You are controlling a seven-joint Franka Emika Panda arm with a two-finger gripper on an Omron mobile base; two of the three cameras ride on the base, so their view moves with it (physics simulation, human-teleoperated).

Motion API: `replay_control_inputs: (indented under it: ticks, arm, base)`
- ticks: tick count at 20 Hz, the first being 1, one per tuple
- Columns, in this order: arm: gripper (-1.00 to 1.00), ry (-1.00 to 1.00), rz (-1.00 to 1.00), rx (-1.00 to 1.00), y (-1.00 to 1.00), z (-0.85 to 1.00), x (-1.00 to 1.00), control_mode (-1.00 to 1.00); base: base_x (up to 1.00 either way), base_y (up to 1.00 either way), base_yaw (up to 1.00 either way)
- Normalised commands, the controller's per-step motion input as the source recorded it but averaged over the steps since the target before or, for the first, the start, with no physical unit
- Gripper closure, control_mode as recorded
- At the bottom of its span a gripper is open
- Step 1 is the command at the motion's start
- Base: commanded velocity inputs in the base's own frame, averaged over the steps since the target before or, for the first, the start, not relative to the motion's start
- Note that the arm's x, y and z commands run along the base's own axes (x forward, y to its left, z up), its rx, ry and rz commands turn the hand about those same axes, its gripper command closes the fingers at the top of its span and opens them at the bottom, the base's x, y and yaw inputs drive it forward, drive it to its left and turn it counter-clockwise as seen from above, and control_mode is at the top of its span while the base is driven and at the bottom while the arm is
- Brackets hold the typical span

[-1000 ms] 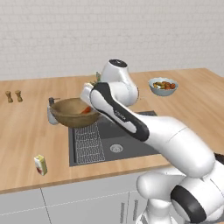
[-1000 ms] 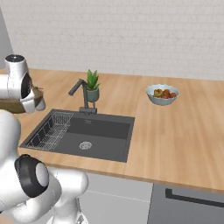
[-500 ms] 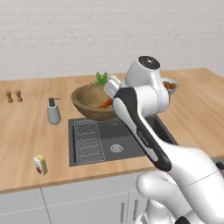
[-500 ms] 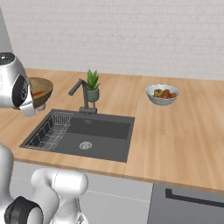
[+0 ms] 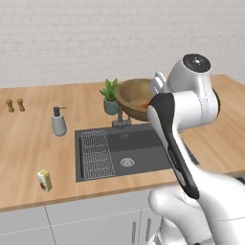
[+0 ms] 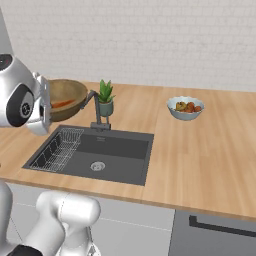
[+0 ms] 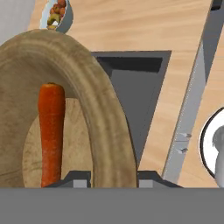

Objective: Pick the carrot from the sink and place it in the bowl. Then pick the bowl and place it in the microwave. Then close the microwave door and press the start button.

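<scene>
While held aloft above the back edge of the sink [image 5: 129,148], pictured with the carrot [image 7: 51,131] lying inside: the wooden bowl [image 5: 135,98], carried clear of the wooden bench [image 6: 210,145] by the end effector [image 7: 111,178]. Clamped on the bowl's rim, one finger tip [image 7: 74,179] inside the wall and the other outside it. Seen from the hand camera with the orange carrot resting lengthwise on the lighter tan floor of the bowl, one end toward the fingers. Hanging just beside the dark faucet [image 6: 95,107] and the small potted plant [image 6: 105,97], with the white arm's elbow rising in front in the left base view. Below, the dark grey basin with its wire rack [image 5: 95,154] and round steel drain [image 5: 127,162]. Elsewhere on the bench: a soap dispenser [image 5: 58,121], two small shakers [image 5: 15,105], a small carton [image 5: 44,180] near the front edge, and a grey-blue bowl of colourful food [image 6: 185,107] well off to the right.
</scene>
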Motion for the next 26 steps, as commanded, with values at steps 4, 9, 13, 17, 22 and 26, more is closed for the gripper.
replay_control_inputs:
  ticks: [4, 9, 13, 17, 22, 26]
  arm:
    - [1.00, 0.00, -0.19, 0.00, -0.70, 0.29, -0.38, -1.00]
    - [1.00, -0.02, -0.02, -0.01, -0.44, 0.01, -0.51, -1.00]
    - [1.00, -0.08, 0.05, 0.00, -0.23, 0.00, -0.27, -1.00]
    - [1.00, -0.24, -0.02, 0.00, -0.36, 0.01, -0.43, -1.00]
    - [1.00, -0.10, -0.07, 0.00, -0.16, 0.08, -0.50, -1.00]
    - [1.00, -0.08, 0.00, 0.00, 0.00, 0.17, -0.52, -1.00]
  base:
    - [0.00, 0.00, 0.00]
    - [0.00, 0.00, 0.00]
    - [0.00, 0.00, 0.00]
    - [0.00, 0.00, 0.00]
    - [0.00, 0.00, 0.00]
    - [0.00, 0.00, 0.00]
